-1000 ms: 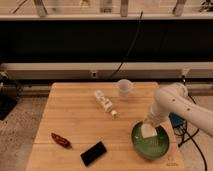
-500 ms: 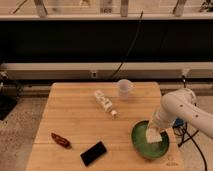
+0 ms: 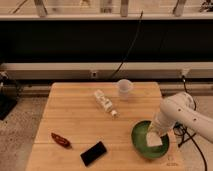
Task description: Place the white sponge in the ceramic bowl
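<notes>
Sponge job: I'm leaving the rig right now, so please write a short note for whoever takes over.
Gripper: low over the bowl, right of its centre, at the sponge.
Sponge: within the bowl's rim, just under the gripper; whether it has been released cannot be told.
Bowl: near the front right corner of the table.
Done: sponge brought into the bowl.
Left: confirm the release, then lift the gripper away.
</notes>
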{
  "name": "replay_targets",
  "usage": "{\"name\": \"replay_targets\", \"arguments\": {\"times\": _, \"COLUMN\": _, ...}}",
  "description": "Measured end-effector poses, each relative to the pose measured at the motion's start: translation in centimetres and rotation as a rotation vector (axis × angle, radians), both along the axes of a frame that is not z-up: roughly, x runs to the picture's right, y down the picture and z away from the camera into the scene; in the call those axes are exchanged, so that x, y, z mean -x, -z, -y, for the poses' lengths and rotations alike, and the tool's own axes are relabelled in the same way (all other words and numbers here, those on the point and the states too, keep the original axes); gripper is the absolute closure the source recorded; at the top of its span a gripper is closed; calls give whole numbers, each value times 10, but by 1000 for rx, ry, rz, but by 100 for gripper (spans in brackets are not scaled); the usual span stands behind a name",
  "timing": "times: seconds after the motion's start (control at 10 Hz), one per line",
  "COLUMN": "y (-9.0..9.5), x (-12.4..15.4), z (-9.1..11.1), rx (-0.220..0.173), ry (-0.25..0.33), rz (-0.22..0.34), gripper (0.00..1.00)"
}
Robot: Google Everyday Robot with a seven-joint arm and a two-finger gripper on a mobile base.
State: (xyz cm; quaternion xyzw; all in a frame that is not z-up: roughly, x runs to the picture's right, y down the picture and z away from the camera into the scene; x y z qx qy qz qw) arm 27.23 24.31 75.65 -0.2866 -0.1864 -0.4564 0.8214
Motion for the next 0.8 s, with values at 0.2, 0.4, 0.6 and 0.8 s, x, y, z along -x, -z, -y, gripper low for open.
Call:
{"name": "replay_targets", "arguments": {"times": 0.2, "y": -5, "x": -2, "z": -3, "rx": 5, "ry": 18, "rz": -19, "gripper": 50}}
{"name": "replay_targets", "arguments": {"times": 0.4, "y": -6, "x": -8, "z": -5, "rx": 4, "ry": 24, "rz": -25, "gripper": 29}}
{"name": "replay_targets", "arguments": {"times": 0.6, "y": -2, "x": -10, "z": -3, "rx": 0, "ry": 11, "rz": -13, "gripper": 20}}
{"name": "replay_targets", "arguments": {"times": 0.8, "y": 4, "x": -10, "z": 3, "rx": 6, "ry": 16, "rz": -13, "gripper": 20}}
